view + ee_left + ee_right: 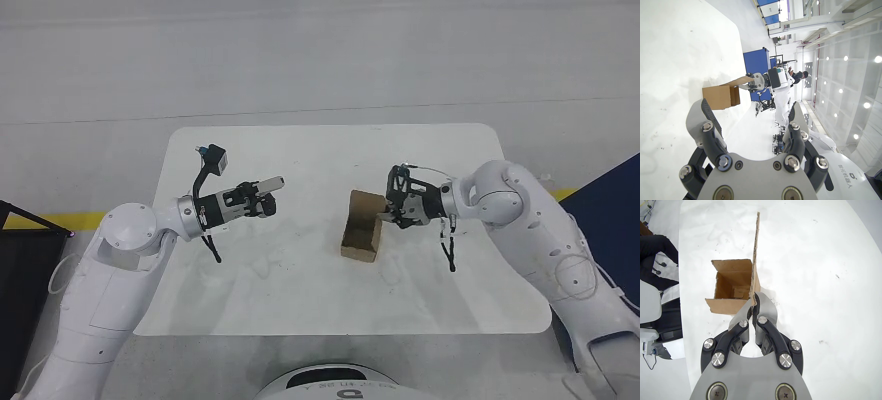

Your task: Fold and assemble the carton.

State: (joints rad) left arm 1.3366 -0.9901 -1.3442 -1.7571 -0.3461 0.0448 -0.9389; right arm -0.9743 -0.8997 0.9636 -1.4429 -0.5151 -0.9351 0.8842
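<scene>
The counter (300,160) is a white slab with rounded corners. Its top is scuffed, with faint smears near the middle and small dark specks scattered across it. Around it lies a pale grey floor (320,60). A yellow line (40,220) runs along the floor at the left, and a blue panel (612,195) stands off the counter's right edge. The left wrist view looks past the counter to more blue partitions and a white wall and ceiling dotted with round lights.

The carton (360,238) stands on the counter, right of centre. It is brown cardboard and its mouth is open upward. In the right wrist view its bottom is closed, with a tab slotted in the floor of the box. Two short flaps splay outward at the mouth. One long flap (755,253) stands on edge along the back side.

The right gripper (385,212) is at the right side of the carton. Its fingers (764,306) are pinched together on the near end of the long flap, with the ribbed pads pressing the cardboard from both sides.

The left gripper (272,195) hangs above bare counter left of centre, well apart from the carton and pointing toward it. Its fingers (710,111) are spread wide and hold nothing.
</scene>
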